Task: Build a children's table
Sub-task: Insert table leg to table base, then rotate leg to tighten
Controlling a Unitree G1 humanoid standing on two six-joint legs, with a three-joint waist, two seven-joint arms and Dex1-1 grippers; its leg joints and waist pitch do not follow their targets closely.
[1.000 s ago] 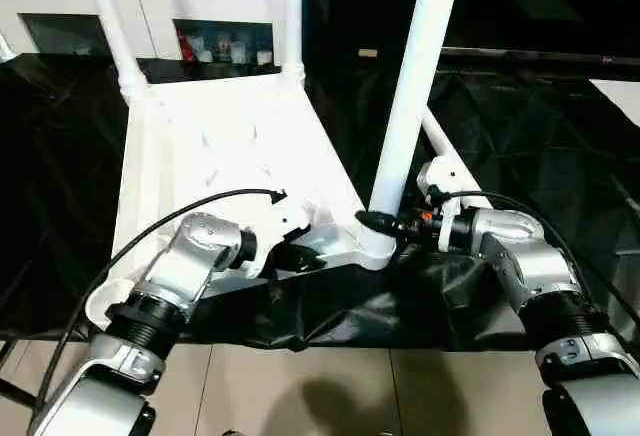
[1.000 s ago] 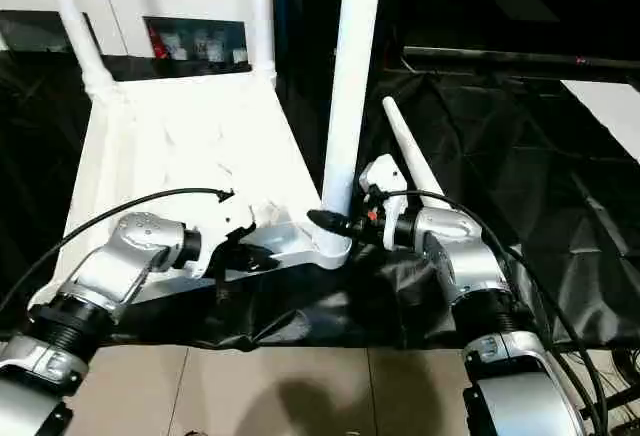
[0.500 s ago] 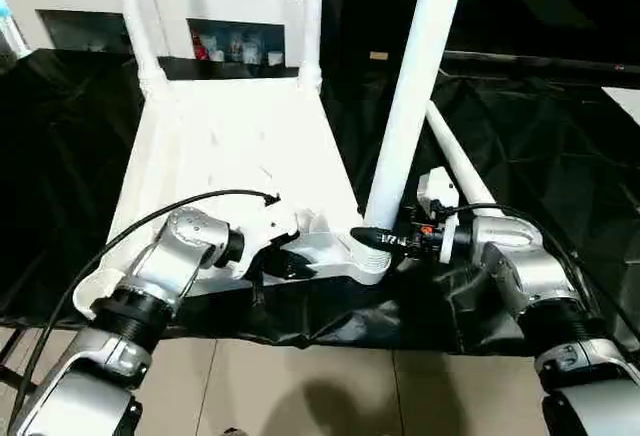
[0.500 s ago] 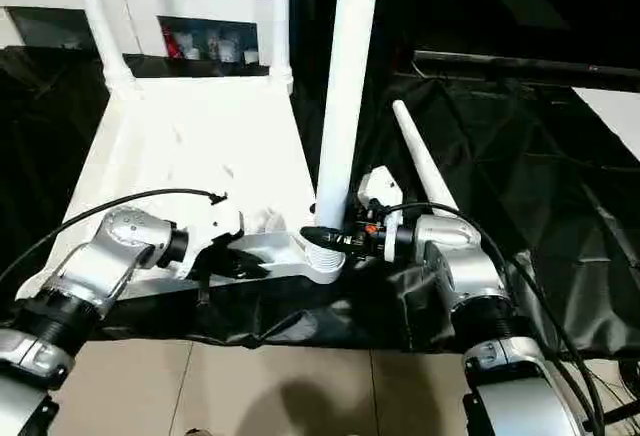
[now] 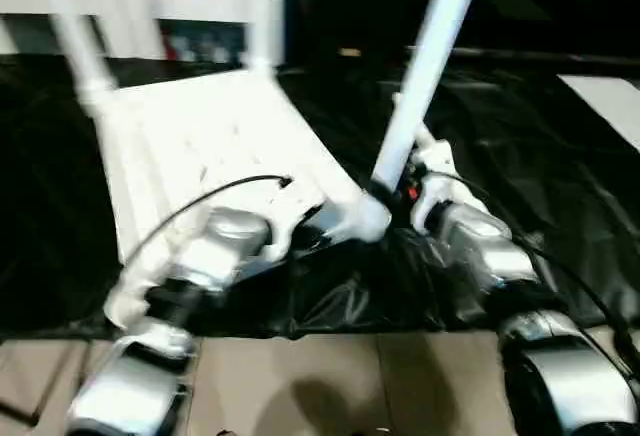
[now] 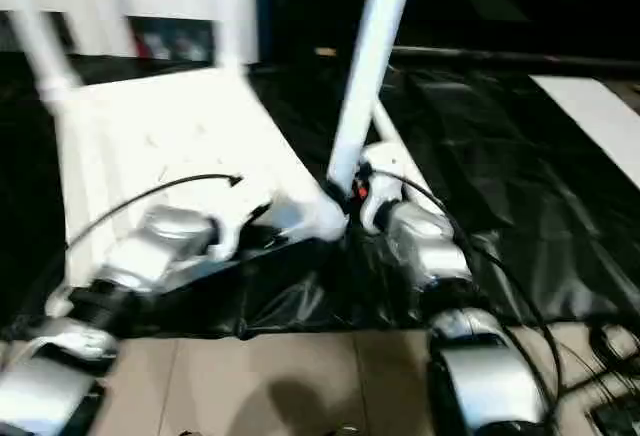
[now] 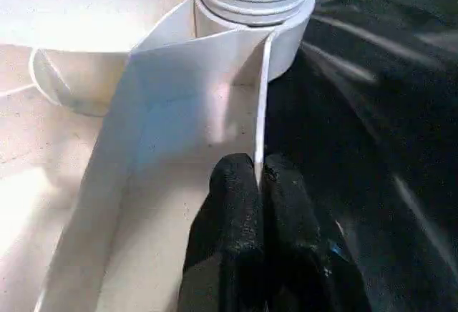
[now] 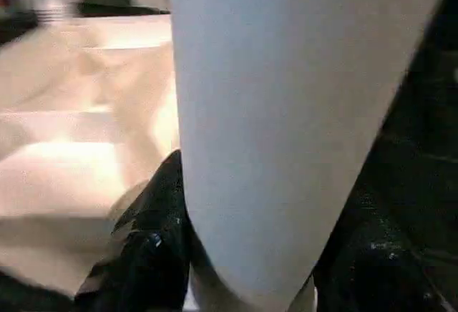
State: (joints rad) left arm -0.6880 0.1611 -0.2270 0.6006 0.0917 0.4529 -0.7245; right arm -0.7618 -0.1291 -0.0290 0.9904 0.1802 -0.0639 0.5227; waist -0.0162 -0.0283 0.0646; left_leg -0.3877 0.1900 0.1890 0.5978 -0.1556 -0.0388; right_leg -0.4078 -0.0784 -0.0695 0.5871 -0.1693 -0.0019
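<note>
Left wrist view: left pincer (image 7: 259,183) pinches tabletop rim (image 7: 263,104) | right pincer (image 8: 250,255) clasps leg (image 8: 286,111)

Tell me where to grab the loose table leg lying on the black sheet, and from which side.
Take the loose leg at its bare far stretch, coming from above with fingers across it. It lies flat, round and tapered on the black sheet; its near end is hidden behind the right gripper, which is clamped on the standing leg.

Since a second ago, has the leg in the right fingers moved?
Yes. Its top has tipped rightward: the leg now leans farther away from the upright far leg.
</note>
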